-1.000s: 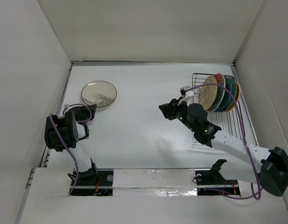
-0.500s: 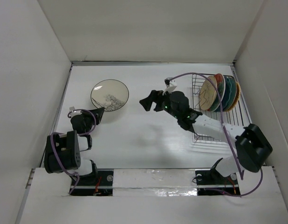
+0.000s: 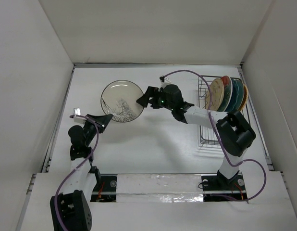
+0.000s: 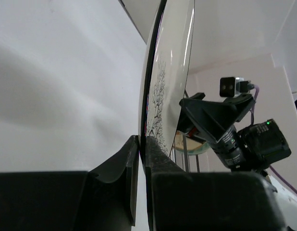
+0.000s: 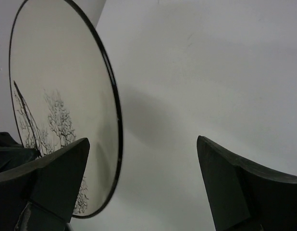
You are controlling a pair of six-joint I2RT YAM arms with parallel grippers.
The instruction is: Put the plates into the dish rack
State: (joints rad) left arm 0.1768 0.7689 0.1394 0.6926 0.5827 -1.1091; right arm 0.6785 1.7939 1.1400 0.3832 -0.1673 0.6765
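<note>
A cream plate with a dark rim and a black tree drawing is held up off the table, tilted on edge. My left gripper is shut on its lower left rim. In the left wrist view the plate stands edge-on between the shut fingers. My right gripper is open at the plate's right rim. In the right wrist view the rim lies just inside the left finger, with no contact visible. Several plates stand upright at the far end of the black wire dish rack.
White walls enclose the table on three sides. The rack stands against the right wall, and its near half holds only bare wire. A purple cable arcs over the right arm close to the rack.
The left arm lifted the cream plate and carried it right toward the table's middle. The right arm swung left, away from the rack, to the plate, and its jaws opened wide.
</note>
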